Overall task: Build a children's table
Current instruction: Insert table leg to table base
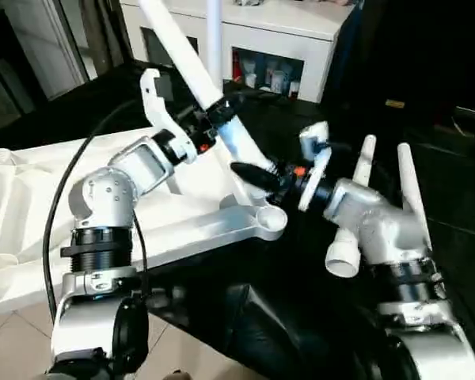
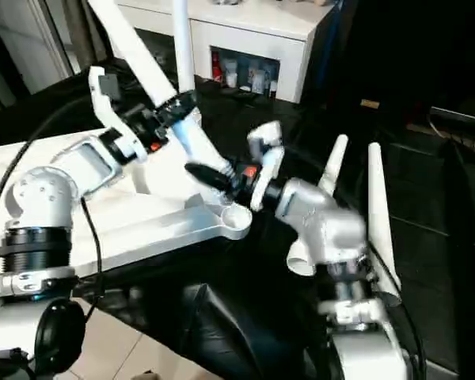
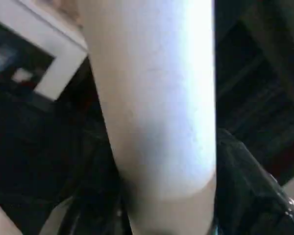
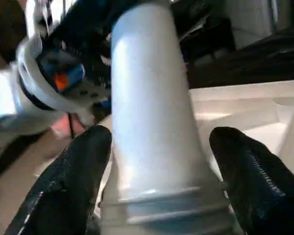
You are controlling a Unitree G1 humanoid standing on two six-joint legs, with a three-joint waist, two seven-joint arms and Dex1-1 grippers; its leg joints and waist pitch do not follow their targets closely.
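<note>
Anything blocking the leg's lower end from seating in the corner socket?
Nothing visible does. The leg slants down to the corner socket of the tabletop, with the right gripper straddling its lower end.

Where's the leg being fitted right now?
The slanted leg sits centre in the head view, its lower end at the tabletop corner socket, between both end effectors.

a white tube leg (image 4: 154, 112) rises between the two black fingers (image 4: 71, 183) of the right end effector (image 4: 159, 191), which stand apart on either side of it with small gaps showing. behind the leg lies the white ribbed underside of the tabletop (image 4: 245, 105), and beside it the left end effector (image 4: 59, 78) closes around the same leg.
</note>
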